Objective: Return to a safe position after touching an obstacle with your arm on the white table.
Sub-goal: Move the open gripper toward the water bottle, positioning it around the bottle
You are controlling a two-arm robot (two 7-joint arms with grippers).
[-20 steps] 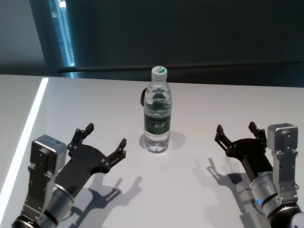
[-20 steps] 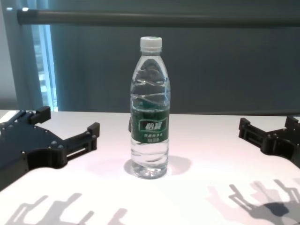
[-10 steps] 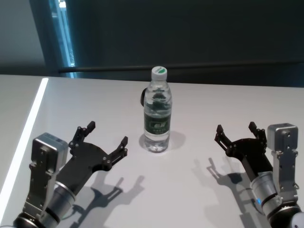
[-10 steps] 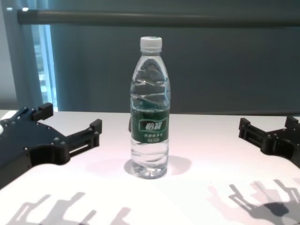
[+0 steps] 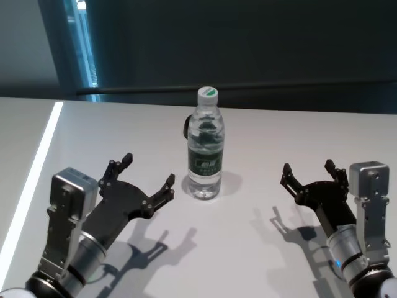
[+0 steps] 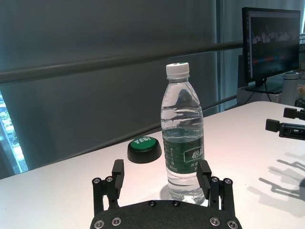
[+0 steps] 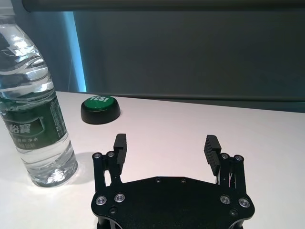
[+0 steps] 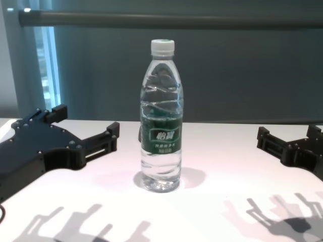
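Note:
The obstacle, a clear water bottle point(image 5: 205, 144) with a white cap and dark green label, stands upright mid-way across the white table point(image 5: 260, 254). It also shows in the chest view point(image 8: 161, 118), the left wrist view point(image 6: 183, 136) and the right wrist view point(image 7: 35, 109). My left gripper point(image 5: 147, 175) is open and empty, just left of the bottle with a small gap to it; its fingertips point(image 6: 204, 172) frame the bottle's base in the left wrist view. My right gripper point(image 5: 308, 172) hovers open and empty well to the right.
A green push button point(image 6: 144, 148) on a black base sits behind the bottle, seen too in the right wrist view as the button point(image 7: 100, 109). A dark rail and wall run beyond the table's far edge. A bright strip point(image 5: 34, 167) lines the table's left side.
My left gripper has moved forward and to the right, closing in on the bottle. The bottle and the right gripper have not moved.

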